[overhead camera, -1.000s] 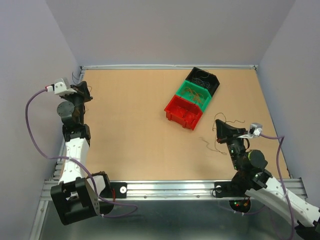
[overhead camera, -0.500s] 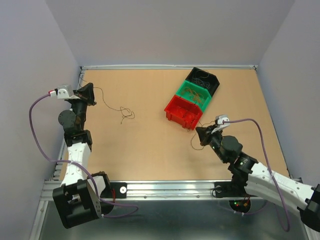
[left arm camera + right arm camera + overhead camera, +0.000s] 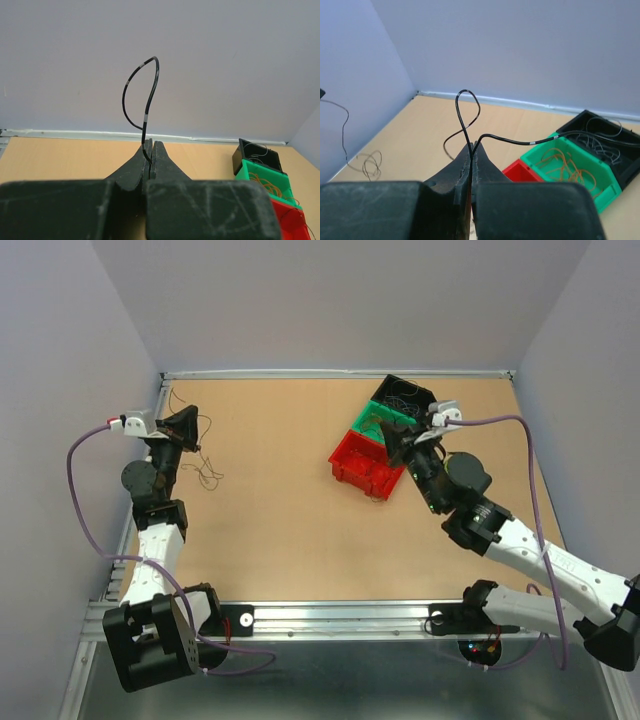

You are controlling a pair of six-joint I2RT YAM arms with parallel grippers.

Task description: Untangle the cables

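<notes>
Entry 1, left arm: stands nearly upright from its base at the near-left corner of the table. The wrist is turned toward the table's middle and held above the left edge.

Entry 2, left gripper: jaws clenched flat together on the banded cable, a dark wire with pale rings. It is pinched at the very tips and arches up in an open loop.

Entry 3, right arm: reaches from the near-right corner forward and leftward, with the wrist over the bins.

Entry 4, right gripper: sits above where the red bin meets the green bin. Its jaws are pressed tight on the long dark cable, which loops above the tips, then runs right toward the black bin.

Entry 5, top view only: the two arms are well apart. The three bins touch in a diagonal row on the far right of the table. A thin curly strand lies below the left gripper. The pinched cables are too fine to trace here.

Entry 6, left wrist view only: the banded cable's rings and the closed fingertips.

Entry 7, right wrist view only: orange-brown wires are coiled in the green bin and dark wires lie in the black bin. At far left the thin curly strand drops to curls on the table. The red bin's contents cannot be made out.
</notes>
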